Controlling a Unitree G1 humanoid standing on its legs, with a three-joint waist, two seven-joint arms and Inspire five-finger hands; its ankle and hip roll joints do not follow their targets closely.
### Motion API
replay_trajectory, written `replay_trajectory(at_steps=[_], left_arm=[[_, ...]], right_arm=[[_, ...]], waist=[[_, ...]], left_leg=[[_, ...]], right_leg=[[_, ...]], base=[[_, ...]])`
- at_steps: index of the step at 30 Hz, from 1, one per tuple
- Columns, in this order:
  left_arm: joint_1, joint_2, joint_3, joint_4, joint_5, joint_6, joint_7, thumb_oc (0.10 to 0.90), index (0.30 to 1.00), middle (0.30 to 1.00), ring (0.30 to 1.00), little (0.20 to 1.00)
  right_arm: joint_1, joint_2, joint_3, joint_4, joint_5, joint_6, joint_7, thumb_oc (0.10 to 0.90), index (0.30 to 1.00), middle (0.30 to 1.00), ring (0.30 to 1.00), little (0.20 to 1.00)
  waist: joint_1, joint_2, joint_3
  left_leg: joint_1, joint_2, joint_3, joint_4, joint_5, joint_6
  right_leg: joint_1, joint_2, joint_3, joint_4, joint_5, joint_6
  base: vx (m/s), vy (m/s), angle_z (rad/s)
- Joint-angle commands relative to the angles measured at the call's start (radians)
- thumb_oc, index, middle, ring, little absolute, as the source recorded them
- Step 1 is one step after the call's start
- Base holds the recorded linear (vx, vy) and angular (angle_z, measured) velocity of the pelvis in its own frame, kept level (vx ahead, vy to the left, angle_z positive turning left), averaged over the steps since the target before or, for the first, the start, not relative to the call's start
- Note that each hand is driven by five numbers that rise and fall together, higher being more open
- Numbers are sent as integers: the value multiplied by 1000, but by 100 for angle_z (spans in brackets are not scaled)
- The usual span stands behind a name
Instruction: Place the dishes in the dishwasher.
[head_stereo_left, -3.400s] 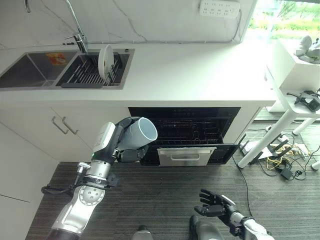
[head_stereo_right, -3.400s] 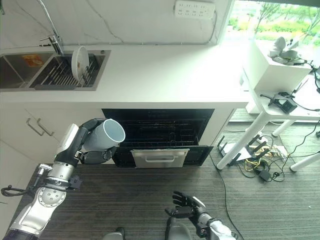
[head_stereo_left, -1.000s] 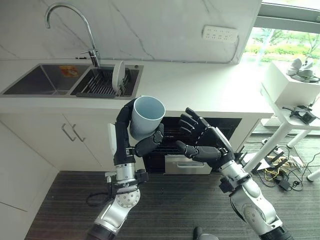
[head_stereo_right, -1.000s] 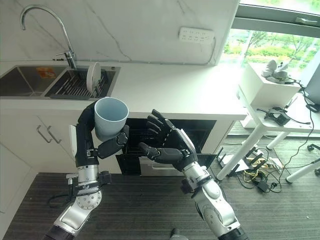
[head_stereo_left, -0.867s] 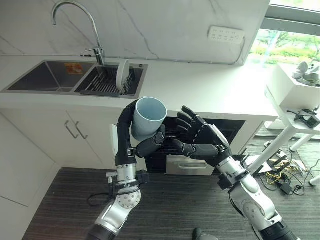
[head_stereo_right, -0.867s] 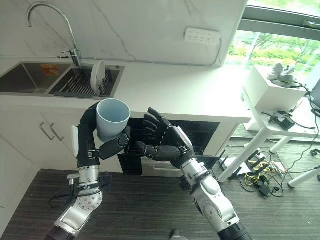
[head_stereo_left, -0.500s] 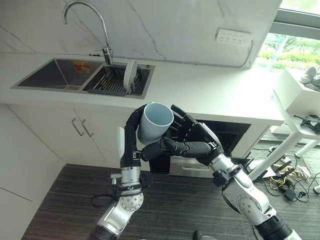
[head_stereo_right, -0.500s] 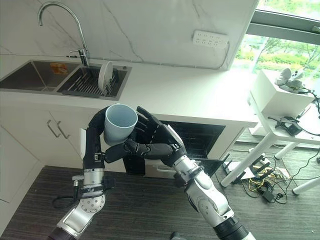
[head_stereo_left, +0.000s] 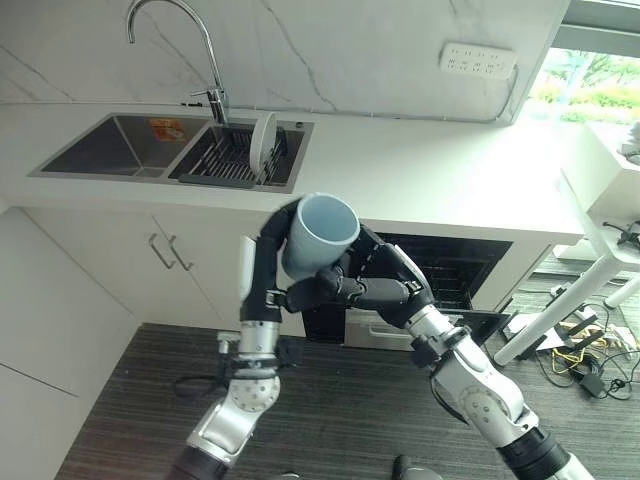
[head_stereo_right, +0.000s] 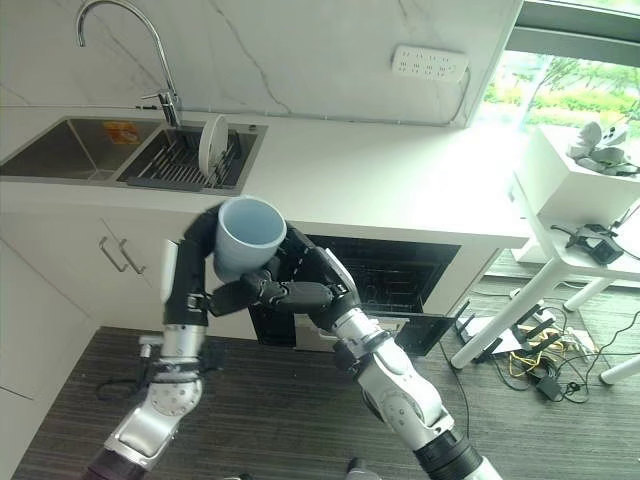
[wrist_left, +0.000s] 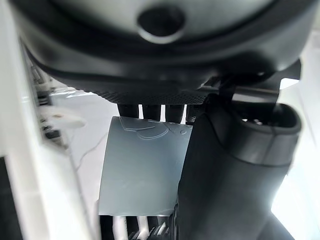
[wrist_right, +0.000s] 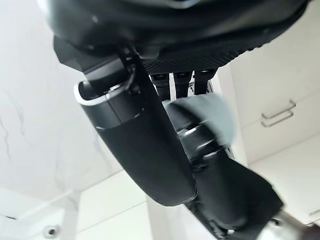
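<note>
While left hand (head_stereo_left: 290, 262) grips cup (head_stereo_left: 318, 236) upright above open dishwasher (head_stereo_left: 450, 280), right hand (head_stereo_left: 378, 285) is open beside cup; risk: mistimed handover, one hand releasing early, cup drops to floor (head_stereo_left: 120, 400)

L hand (head_stereo_left: 300, 285) & R hand (head_stereo_left: 385, 290) raised, L curled, R open, touching.

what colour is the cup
Pale blue-grey cup, clearest in the left eye view.
</note>
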Motion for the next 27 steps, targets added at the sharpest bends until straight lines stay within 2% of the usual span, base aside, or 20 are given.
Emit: replay_trajectory(at_steps=[1,6,12,13,14,15,17,22,27], left_arm=[[-91,57,42,-132,-109,-66,-71,400,300,300,300,300],[-77,85,106,-151,-186,-55,-136,400,300,300,300,300],[-71,98,136,-126,-207,-57,-134,400,300,300,300,300],[-75,94,104,-98,-177,-83,-101,400,300,300,300,300],[-75,77,29,-52,-99,-128,-20,400,300,300,300,300],[-81,42,-95,9,43,-162,129,400,300,300,300,300],[-84,20,-154,40,115,-163,202,400,300,300,300,300],[-97,-17,-241,112,207,-164,301,400,300,300,300,300],[-96,-28,-263,143,212,-170,295,400,300,300,300,300]], right_arm=[[-107,35,-22,-115,-5,-55,9,800,900,900,900,900],[-109,25,-20,-102,-1,-59,32,800,900,900,900,900],[-132,30,-6,-83,7,-57,54,800,900,900,900,900],[-135,30,-1,-76,7,-67,61,800,900,900,900,900],[-142,35,14,-65,0,-89,66,800,900,900,900,900],[-158,34,31,-46,2,-126,66,800,900,900,900,900],[-172,32,38,-38,5,-145,56,800,900,900,900,900],[-220,27,29,-23,40,-163,13,800,900,900,900,900],[-239,36,3,-27,38,-174,-20,800,900,900,900,900]], waist=[[24,-7,-57],[37,-1,-60],[52,1,-62],[54,-3,-61],[53,-12,-56],[52,-28,-47],[52,-37,-38],[53,-54,-23],[56,-58,-18]], left_leg=[[-10,-38,-82,66,-163,24],[-14,-37,-77,66,-158,25],[-15,-30,-52,66,-152,23],[-17,-30,-48,66,-152,21],[-18,-27,-38,66,-155,23],[-14,-20,-20,66,-161,25],[-10,-14,-6,66,-163,25],[-6,-3,12,66,-163,23],[-5,0,18,66,-160,22]], right_leg=[[49,5,71,56,-199,48],[51,-11,45,56,-198,52],[57,-40,-13,56,-195,55],[57,-42,-19,56,-192,56],[57,-43,-26,56,-188,58],[61,-44,-37,56,-185,59],[66,-47,-51,56,-184,60],[74,-53,-74,56,-183,60],[77,-55,-83,56,-183,58]], base=[[15,39,3],[3,22,3],[4,10,-5],[-11,-44,-13],[-29,-123,-12],[-31,-135,-9],[-24,-93,-8],[-26,-52,-14],[-10,-14,-3]])
